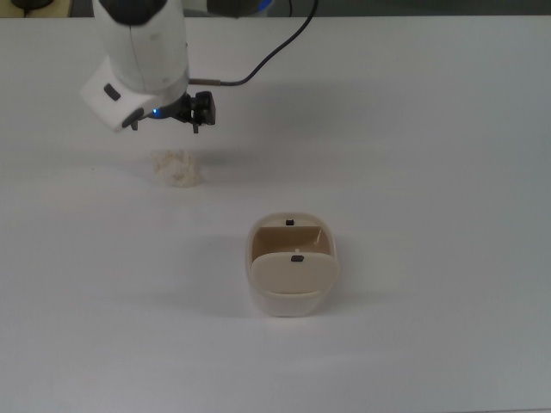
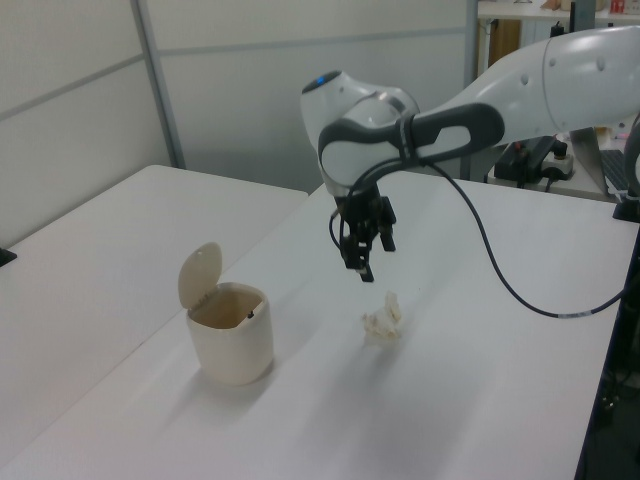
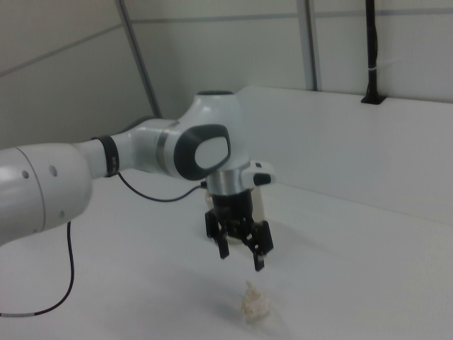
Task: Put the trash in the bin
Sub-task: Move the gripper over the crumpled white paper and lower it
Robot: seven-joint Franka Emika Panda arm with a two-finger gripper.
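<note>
While hanging over the white table (image 1: 430, 129) in the top view's upper left, spreads its fingers wide and grips nothing: gripper (image 1: 164, 126), one dark fingertip (image 1: 196, 127) clear of the white wrist housing, the other mostly hidden beneath it. Just below it in the frame lies the trash (image 1: 177, 167), a lumpy off-white wad, apart from the fingers. Lower and right of centre stands the bin (image 1: 292, 267), cream-beige, lid swung partly over the mouth, tan interior showing behind it, two small dark marks visible, well apart from the wad.

Seen in the left view, slightly right of centre, points downward with fingers apart: gripper (image 2: 365, 260), suspended above the tabletop (image 2: 480, 400). Just below and a little right sits the trash (image 2: 383, 322), not touched. At lower left stands the bin (image 2: 230, 331), upright, lid tipped up at its rear edge, mouth open. Curving from the arm across the right half of the frame, a black cable (image 2: 500, 280).

In the right view's lower centre, held open and empty: gripper (image 3: 241, 259), black fingers angled down. Directly beneath, near the bottom edge, rests the trash (image 3: 254, 304) on the table (image 3: 368, 276). Bin hidden behind the arm here, only a pale sliver showing.
</note>
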